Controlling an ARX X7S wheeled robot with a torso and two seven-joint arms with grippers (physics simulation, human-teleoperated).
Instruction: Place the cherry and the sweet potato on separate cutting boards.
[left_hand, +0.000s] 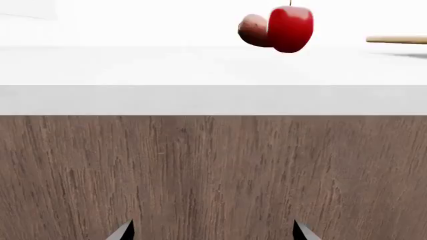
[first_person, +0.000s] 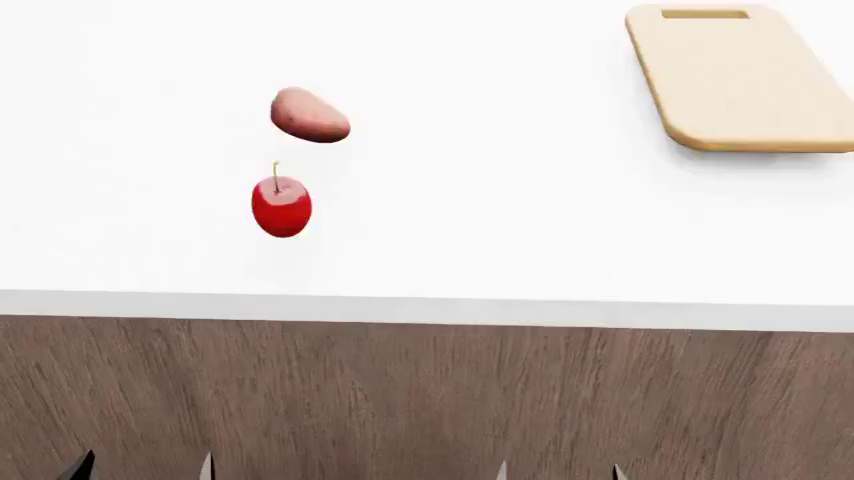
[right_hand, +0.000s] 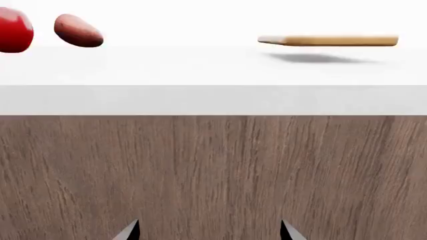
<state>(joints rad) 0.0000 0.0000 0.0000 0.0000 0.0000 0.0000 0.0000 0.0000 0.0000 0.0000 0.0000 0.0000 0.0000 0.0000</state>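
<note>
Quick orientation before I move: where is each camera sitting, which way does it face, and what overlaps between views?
Head: high, looking down over the white counter; fingertips of both grippers at the bottom edge.
Left wrist: low, facing the wooden counter front; left gripper fingers show.
Right wrist: the same low view; right gripper fingers show.
Shared by all three: cherry, sweet potato, cutting board.

A white countertop (first_person: 534, 230) tops a cabinet front (first_person: 427, 400) of brown vertical wood grain.

Bright, even, sharp; faint shadows.
</note>
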